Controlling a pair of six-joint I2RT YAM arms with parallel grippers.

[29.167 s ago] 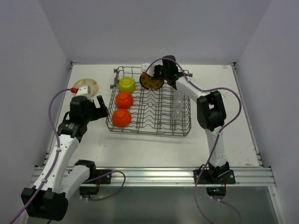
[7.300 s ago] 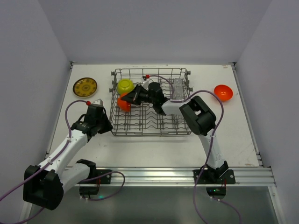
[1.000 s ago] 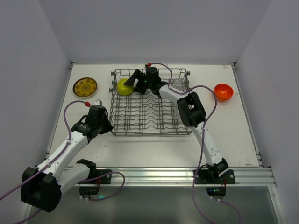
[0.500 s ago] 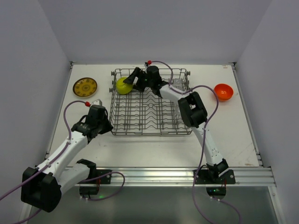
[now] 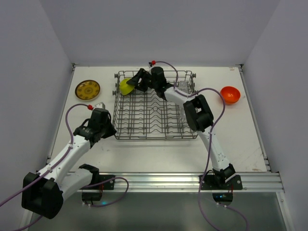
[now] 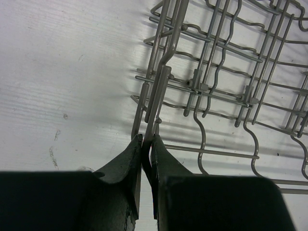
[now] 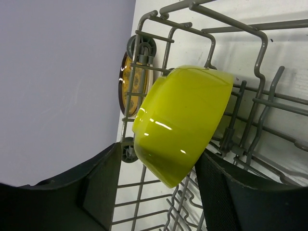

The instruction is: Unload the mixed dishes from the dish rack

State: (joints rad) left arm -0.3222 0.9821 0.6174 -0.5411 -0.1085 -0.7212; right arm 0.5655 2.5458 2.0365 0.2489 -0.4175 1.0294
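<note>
The grey wire dish rack stands mid-table. My right gripper reaches over its far left corner and is open around the yellow-green bowl. In the right wrist view the bowl is tilted on edge between the wide-set fingers, above the rack wires. My left gripper is shut on the rack's near left edge wire, with the jaws pinched on it. Clear glasses stand at the rack's far right. The rest of the rack shows bare tines.
One orange bowl sits on the table right of the rack. A brown-and-yellow plate lies on the table left of the rack and shows through the wires in the right wrist view. Walls close in on three sides.
My right gripper has moved a little toward the rack's far left corner, and the yellow-green bowl has risen and tilted with it. The left arm has not moved.
</note>
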